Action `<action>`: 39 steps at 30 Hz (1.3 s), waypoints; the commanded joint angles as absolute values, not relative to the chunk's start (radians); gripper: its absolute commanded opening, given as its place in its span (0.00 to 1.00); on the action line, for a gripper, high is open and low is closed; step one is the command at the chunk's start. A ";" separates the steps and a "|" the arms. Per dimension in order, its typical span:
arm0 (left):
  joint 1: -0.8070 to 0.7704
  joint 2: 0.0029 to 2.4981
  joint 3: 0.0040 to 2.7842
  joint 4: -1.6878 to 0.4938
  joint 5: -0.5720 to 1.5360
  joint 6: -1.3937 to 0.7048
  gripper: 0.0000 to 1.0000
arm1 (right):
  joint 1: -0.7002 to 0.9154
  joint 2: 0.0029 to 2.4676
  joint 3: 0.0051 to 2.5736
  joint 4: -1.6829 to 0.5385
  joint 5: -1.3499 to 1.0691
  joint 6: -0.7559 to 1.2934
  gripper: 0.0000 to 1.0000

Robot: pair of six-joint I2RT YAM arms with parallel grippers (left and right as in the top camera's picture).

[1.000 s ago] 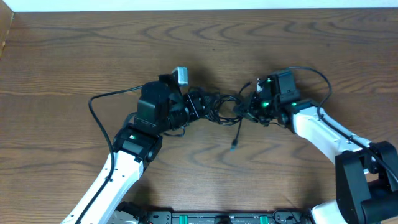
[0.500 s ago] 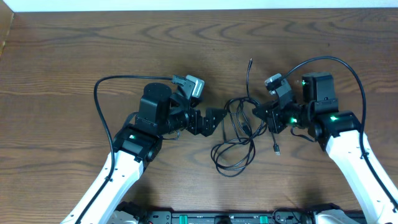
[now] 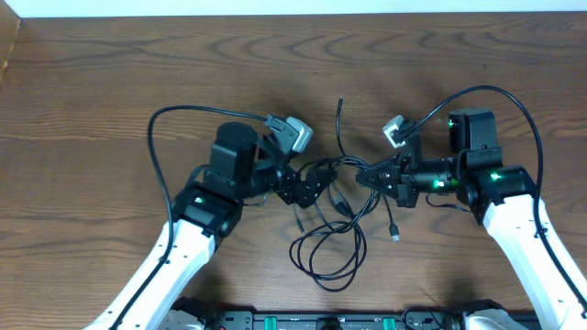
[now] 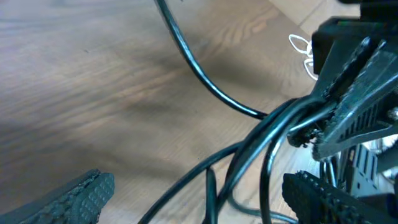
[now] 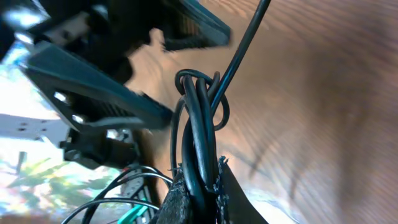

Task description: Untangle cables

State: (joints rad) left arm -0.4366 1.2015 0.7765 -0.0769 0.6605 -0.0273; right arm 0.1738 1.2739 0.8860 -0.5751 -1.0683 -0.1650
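**Surface and room.** I look down on a brown wood-grain table [image 3: 92, 92]. A black rail [image 3: 321, 322] with green fittings runs along its near edge. A pale strip [image 3: 275, 7] borders its far edge.

**Task items.** The cables [image 3: 330, 231] lie at mid-table, between the two arms.
- Slack black loops spread toward the rail.
- A short tail ends in a plug [image 3: 394, 236] on the right.
- The strands bunch together between the claws.
- One free end [image 3: 339, 103] points to the far side.

**Claws.**
- The left gripper [image 3: 310, 183] is released. In the left wrist view its ribbed fingers [image 4: 78, 196] stand wide apart, and the strands between them are unclamped.
- The right gripper [image 3: 371, 177] is clenched on the cables. In the right wrist view several black strands are pinched between its pads [image 5: 177, 205] and rise into a knot.

**Change.**
- A second ago the bundle was bunched tightly between the two claws, farther from the rail. It now hangs open in loose loops.
- Half a second ago the right claw sat farther right. It has since swung toward the left one, and the loops have slid nearer the rail.
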 commanded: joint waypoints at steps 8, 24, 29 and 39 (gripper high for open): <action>-0.486 1.301 0.791 -0.073 0.553 -0.008 0.08 | 0.099 1.256 0.886 -0.582 -1.248 -0.146 0.01; -0.485 1.300 0.791 -0.025 0.311 -0.187 0.08 | 0.012 1.257 0.886 -0.711 -0.471 0.118 0.01; -0.485 1.300 0.791 -0.025 0.308 -0.190 0.07 | 0.012 1.256 0.886 -0.685 -0.572 0.070 0.09; -0.485 1.300 0.791 -0.024 0.302 -0.206 0.08 | 0.025 1.256 0.886 -0.636 -0.735 0.051 0.30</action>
